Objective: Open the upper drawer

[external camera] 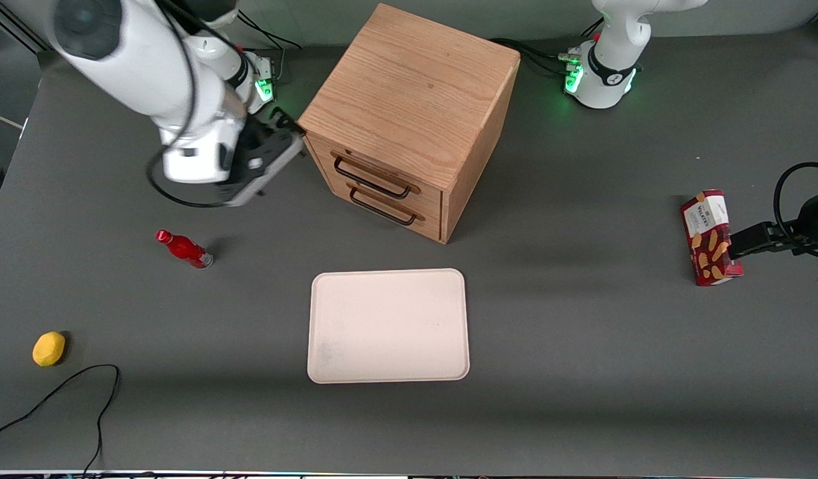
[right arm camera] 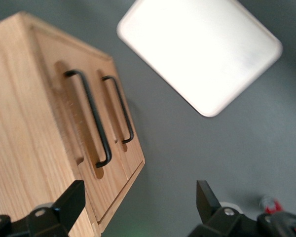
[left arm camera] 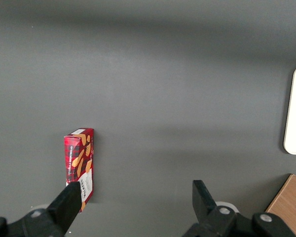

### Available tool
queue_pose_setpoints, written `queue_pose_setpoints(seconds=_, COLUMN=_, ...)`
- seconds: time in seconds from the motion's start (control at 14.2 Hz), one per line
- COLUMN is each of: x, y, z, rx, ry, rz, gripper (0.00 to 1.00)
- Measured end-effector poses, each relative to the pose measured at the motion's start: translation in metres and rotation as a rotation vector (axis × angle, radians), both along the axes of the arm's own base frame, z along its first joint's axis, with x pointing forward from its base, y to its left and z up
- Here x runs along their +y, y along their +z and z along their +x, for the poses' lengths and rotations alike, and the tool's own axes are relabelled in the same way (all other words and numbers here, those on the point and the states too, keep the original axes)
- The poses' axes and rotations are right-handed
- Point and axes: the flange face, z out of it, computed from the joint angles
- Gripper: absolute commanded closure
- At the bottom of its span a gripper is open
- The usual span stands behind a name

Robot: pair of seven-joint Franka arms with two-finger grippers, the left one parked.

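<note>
Scanning the front view from its left edge w/ you: a yellow lemon-like fruit [external camera: 48, 348] sits near a loose black cable [external camera: 62, 392], toward the working arm's end of the table. Next a small red bottle [external camera: 184, 249] lies on its side, nearer the front cam than the gripper [external camera: 265, 159]. Your gripper hangs above the table just beside the cabinet [external camera: 409, 100], well above drawer height, not touching it; in the right wrist view its fingers [right arm camera: 69, 202] are spread wide apart, nothing between them. Then the oak cabinet itself, turned at an angle so its drawer face looks toward the working arm's end and the front cam. The upper drawer [external camera: 375, 174] is the top one of two, flush w/ the cabinet face, i.e. closed; its black wire handle [external camera: 371, 178] runs across the front. Wrist view shows that same handle [right arm camera: 91, 116] clearly, w/ the lower drawer [external camera: 385, 211] right under it, also closed. Nearer the front cam than the cabinet lies a pale rectangular tray [external camera: 389, 326], well apart from it. Toward the parked arm's end you've got a red plaid biscuit box [external camera: 709, 237], also seen in the left wrist view [left arm camera: 80, 165], lying on the dark grey table [external camera: 582, 366].
</note>
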Motion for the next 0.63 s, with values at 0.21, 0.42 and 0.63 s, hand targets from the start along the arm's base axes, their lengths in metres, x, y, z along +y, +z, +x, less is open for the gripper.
queue_pose_setpoints(seconds=0.21, x=0.011, y=-0.031, z=0.007, rx=0.052, ry=0.122, rz=0.026, gripper=0.00)
queue_pose_setpoints(seconds=0.42, x=0.022, y=-0.068, z=0.013, rx=0.105, ry=0.160, rz=0.047, gripper=0.00)
queue_pose_setpoints(seconds=0.63, x=0.039, y=-0.103, z=0.010, rx=0.097, ry=0.168, rz=0.063, gripper=0.00)
